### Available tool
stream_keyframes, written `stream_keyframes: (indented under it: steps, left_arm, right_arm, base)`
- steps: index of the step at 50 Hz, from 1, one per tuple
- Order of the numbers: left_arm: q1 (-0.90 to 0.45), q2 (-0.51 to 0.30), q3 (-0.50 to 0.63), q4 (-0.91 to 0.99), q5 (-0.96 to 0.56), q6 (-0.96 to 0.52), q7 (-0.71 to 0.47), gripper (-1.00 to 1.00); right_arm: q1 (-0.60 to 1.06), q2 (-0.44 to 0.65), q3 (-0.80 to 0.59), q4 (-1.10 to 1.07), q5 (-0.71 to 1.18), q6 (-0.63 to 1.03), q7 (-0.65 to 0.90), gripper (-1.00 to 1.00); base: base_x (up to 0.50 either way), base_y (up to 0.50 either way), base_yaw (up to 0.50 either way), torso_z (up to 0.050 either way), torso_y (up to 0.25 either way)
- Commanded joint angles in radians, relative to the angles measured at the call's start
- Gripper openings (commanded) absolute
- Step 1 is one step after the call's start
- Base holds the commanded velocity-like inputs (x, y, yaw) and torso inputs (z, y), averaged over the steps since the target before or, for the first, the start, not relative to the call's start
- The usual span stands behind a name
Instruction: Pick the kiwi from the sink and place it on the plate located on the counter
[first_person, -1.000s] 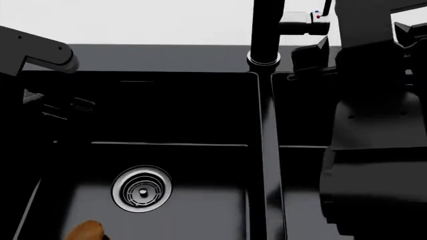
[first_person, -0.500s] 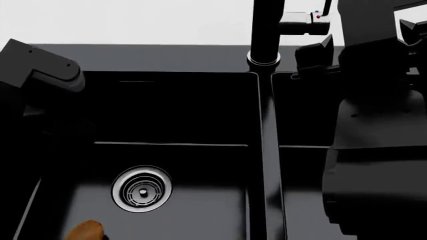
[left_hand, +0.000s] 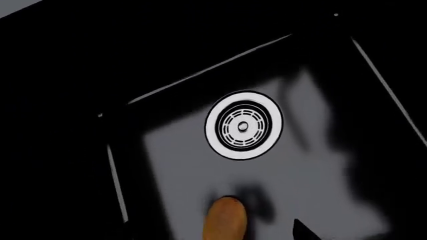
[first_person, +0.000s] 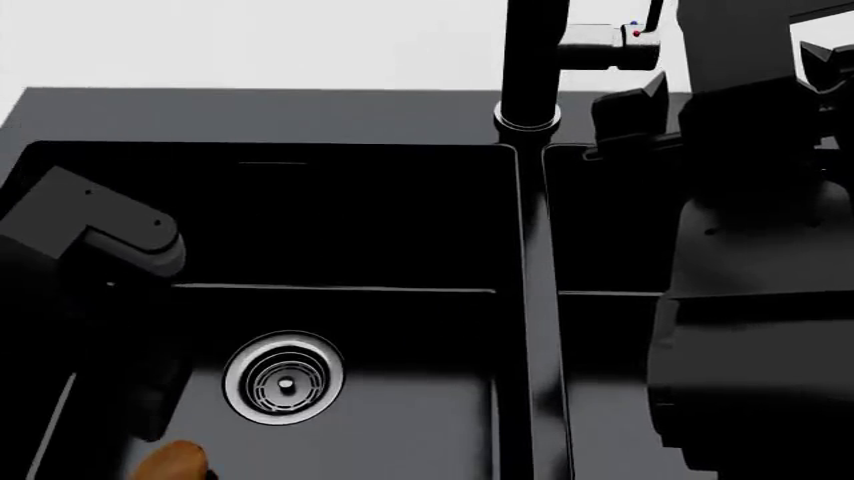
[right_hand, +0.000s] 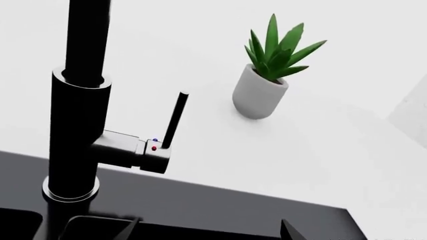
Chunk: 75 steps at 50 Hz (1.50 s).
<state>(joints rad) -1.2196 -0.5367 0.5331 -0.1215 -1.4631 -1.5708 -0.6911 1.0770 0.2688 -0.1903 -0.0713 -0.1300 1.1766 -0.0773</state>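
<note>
The kiwi (first_person: 174, 461) lies on the floor of the left basin of the black double-basin sink (first_person: 347, 220), near that basin's front left corner and just in front of the round chrome drain (first_person: 283, 378), apart from it. In the left wrist view the kiwi (left_hand: 226, 219) shows as a brown oval on the glossy basin floor, close to the drain (left_hand: 243, 125) but not touching it.

The left arm (first_person: 94, 250) reaches down into the left basin along its left wall, with its dark lower part above the kiwi's corner. Its jaws cannot be made out against the black sink, so whether they are spread or pressed together cannot be told.

The right arm (first_person: 754, 250) hangs over the right basin. The right gripper (right_hand: 207, 227) shows only two dark fingertips at the edge of its wrist view, standing well apart, with nothing between them.

The black faucet (first_person: 534, 60) rises from the back rim between the basins, its lever handle (right_hand: 173, 120) pointing up. Behind it on the white tabletop (right_hand: 300, 160) stands a small potted succulent (right_hand: 267, 70) in a white pot.
</note>
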Motion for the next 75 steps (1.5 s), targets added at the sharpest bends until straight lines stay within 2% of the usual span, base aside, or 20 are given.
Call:
stream_keyframes:
  steps: [1,6,15,24,37,42,49,75]
  left_arm:
    - [0.040,-0.033,0.059,0.016,-0.111,0.036,-0.041,1.00]
    - [0.042,-0.046,0.088,0.031,-0.155,0.030,-0.047,1.00]
    - [0.045,-0.082,0.125,0.057,-0.310,0.035,-0.126,1.00]
    - [0.032,-0.112,0.187,0.106,-0.355,0.037,-0.115,1.00]
    - [0.022,-0.111,0.232,0.107,-0.211,0.081,0.002,1.00]
    - [0.010,-0.100,0.266,0.101,-0.082,0.123,0.099,1.00]
    - [0.004,-0.085,0.317,0.086,0.022,0.168,0.185,1.00]
    - [0.011,-0.047,0.410,-0.005,0.171,0.277,0.324,1.00]
  right_arm:
    - [0.015,-0.005,-0.004,0.063,-0.003,-0.040,-0.009,1.00]
    - [0.019,-0.003,-0.009,0.071,-0.003,-0.045,-0.009,1.00]
    - [0.025,-0.004,-0.014,0.094,0.000,-0.063,-0.007,1.00]
    - [0.023,-0.005,-0.014,0.104,0.005,-0.075,-0.005,1.00]
    - [0.014,-0.002,-0.013,0.092,0.009,-0.071,-0.005,1.00]
    - [0.011,-0.002,-0.014,0.088,0.012,-0.069,-0.005,1.00]
    - [0.006,0.000,-0.014,0.087,0.013,-0.067,-0.004,1.00]
    - [0.005,-0.003,-0.020,0.097,0.022,-0.072,0.001,1.00]
  base:
    - [0.00,0.00,0.00,0.000,0.000]
    - [0.00,0.00,0.00,0.000,0.000]
    - [0.00,0.00,0.00,0.000,0.000]
    - [0.00,0.00,0.00,0.000,0.000]
    - [0.00,0.00,0.00,0.000,0.000]
    - [0.00,0.00,0.00,0.000,0.000]
    - [0.00,0.00,0.00,0.000,0.000]
    - [0.00,0.00,0.00,0.000,0.000]
